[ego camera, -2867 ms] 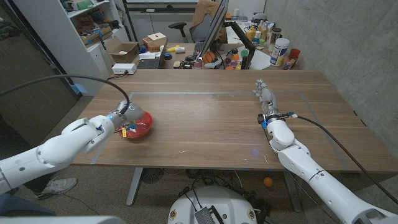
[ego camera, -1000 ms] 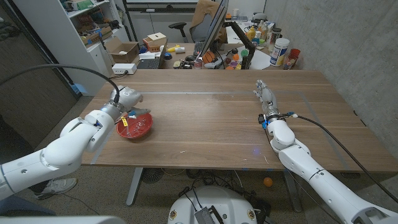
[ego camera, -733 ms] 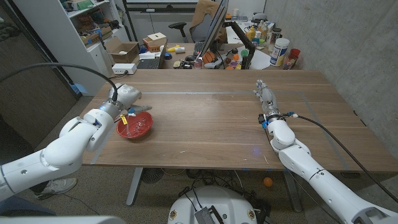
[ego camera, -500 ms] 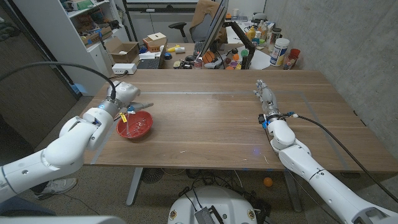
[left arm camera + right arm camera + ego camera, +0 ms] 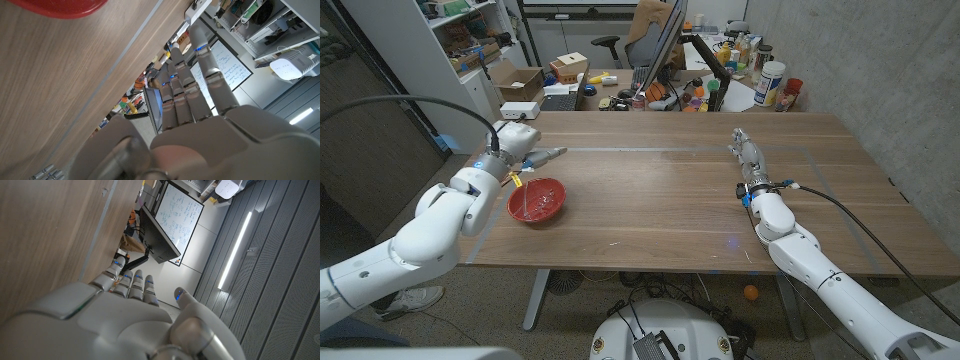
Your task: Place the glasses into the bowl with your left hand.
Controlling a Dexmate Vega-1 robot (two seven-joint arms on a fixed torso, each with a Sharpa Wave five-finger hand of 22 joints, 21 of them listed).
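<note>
Left hand (image 5: 520, 143), fingers straight and holding nothing, is hovering beyond the red bowl (image 5: 537, 200), having lifted away since earlier, while the glasses (image 5: 523, 207) are lying inside it; no writing is legible anywhere.

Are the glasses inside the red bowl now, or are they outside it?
Inside. The glasses lie in the red bowl, and the left robot hand is beyond the bowl with straight fingers, holding nothing.

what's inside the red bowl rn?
In the head view the red bowl holds something pale and thin, likely the glasses, too small to confirm. The left hand is beyond the bowl, fingers straight, holding nothing. Nothing covers the bowl.
</note>
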